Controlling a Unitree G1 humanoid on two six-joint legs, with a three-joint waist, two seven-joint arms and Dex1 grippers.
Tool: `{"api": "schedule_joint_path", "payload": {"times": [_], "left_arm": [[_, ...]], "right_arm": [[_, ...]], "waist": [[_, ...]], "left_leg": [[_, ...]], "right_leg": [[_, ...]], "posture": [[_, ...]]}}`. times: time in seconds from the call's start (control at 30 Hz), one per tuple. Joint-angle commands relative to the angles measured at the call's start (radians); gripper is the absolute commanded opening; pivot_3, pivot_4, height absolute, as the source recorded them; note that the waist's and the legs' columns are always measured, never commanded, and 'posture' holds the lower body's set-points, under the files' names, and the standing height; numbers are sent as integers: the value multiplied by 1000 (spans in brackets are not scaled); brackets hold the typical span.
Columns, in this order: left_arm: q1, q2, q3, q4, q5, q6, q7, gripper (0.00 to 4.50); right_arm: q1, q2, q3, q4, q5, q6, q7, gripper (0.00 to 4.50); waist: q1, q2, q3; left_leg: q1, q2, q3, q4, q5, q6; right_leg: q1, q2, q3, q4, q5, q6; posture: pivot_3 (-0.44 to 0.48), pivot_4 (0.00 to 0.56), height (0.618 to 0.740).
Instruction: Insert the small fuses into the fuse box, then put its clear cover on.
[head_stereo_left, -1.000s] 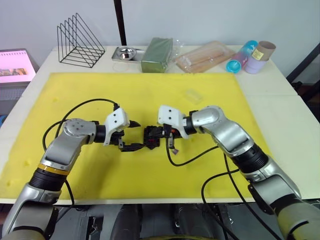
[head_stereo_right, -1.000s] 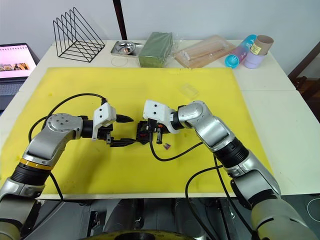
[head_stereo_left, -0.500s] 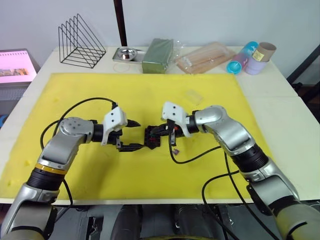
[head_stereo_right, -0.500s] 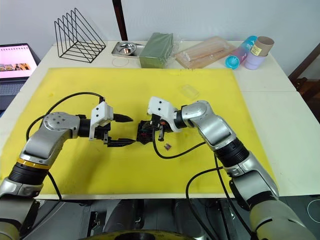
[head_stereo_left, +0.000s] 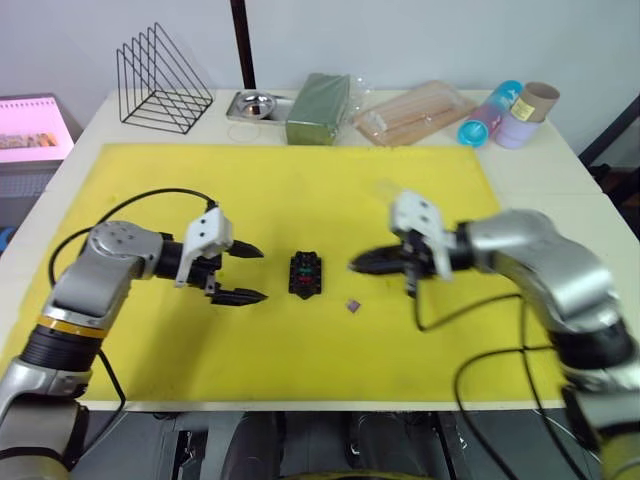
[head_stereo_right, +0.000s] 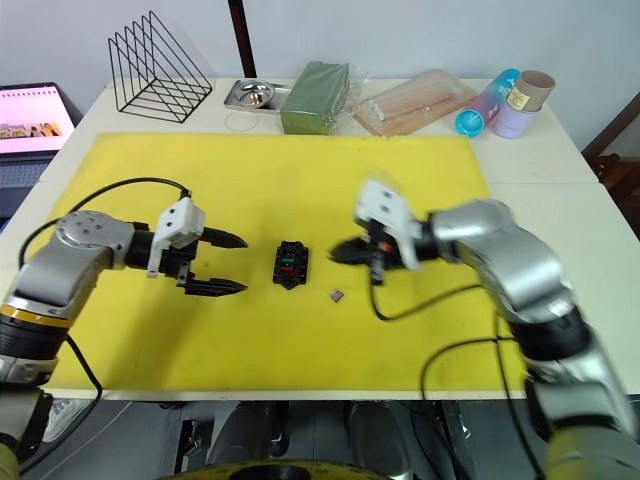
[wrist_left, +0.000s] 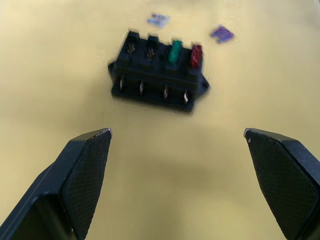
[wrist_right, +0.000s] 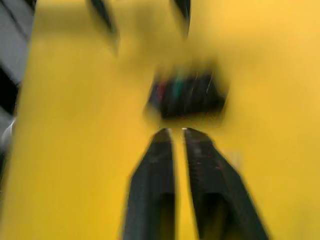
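Flanking the fuse box (head_stereo_left: 306, 274), left pincer (head_stereo_left: 248, 274) points at it with fingers spread wide; right pincer (head_stereo_left: 358, 265) points back, fingers nearly together, empty.

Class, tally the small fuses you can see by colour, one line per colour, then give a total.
Green fuse: 1, seated in the fuse box.
Red fuse: 1, seated in the box beside the green one.
Greyish-purple fuses: 2, both loose on the yellow mat, the other at.
Total: 4
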Motion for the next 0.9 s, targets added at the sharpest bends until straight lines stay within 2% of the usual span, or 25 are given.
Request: {"api": "schedule_joint_path", "payload": {"times": [0.03, 0.23, 0.3, 0.43, 0.53, 0.63, 0.8, 0.9], "left_arm": [[17, 34, 45, -32, -35, 3, -36, 4500], [27, 74, 80, -9, -57, 29, -55, 4500], [37, 90, 89, -17, -63, 37, -61, 4500], [19, 74, 81, -40, -78, 65, -48, 4500], [-2, 69, 65, -46, -74, 72, -54, 4500], [-30, 67, 52, -10, -56, 52, -66, 4500], [-54, 54, 39, 49, -31, 13, -81, 4500], [-34, 4, 23, 4, -31, 28, -30, 4500]], "right_arm": [[74, -61, -141, -109, 87, 18, 13, 1963], [248, -164, -312, -145, 151, 35, 16, 4060], [290, -187, -372, -142, 175, 49, 23, 4438], [356, -210, -428, -118, 171, 25, 11, 4438], [356, -205, -462, -106, 214, 52, -5, 4438], [344, -202, -437, -109, 235, 63, -27, 4438], [239, -159, -364, -116, 339, 184, -116, 4438], [157, -92, -322, -113, 428, 303, -206, 4438]], "waist": [[-2, 0, 0], [3, 0, 0], [4, -1, 0], [5, -1, 1], [5, -1, 1], [6, -1, 1], [0, -1, 1], [3, -1, 1]], "left_leg": [[1, 0, 0, 0, 0, 0], [1, 1, 2, 0, 0, 0], [1, 1, 2, 0, 0, 0], [1, 1, 2, 0, 0, 0], [1, 1, 2, 0, 0, 0], [1, 1, 2, 0, 0, 0], [1, 1, 2, 0, 0, 0], [1, 1, 2, 0, 0, 0]], "right_leg": [[0, 1, 1, 0, 0, 0], [0, 3, 1, 0, 0, -1], [0, 3, 1, 0, 0, -1], [0, 2, 1, 0, 0, -1], [0, 2, 1, 0, 0, -1], [0, 3, 2, 0, 0, -1], [0, 4, 2, 0, 0, -1], [0, 4, 2, 0, 0, -1]], "posture": [[0, 150, 740], [0, 150, 740], [0, 150, 740], [0, 150, 740], [0, 150, 740], [0, 150, 740], [0, 150, 740], [0, 150, 740]]}}
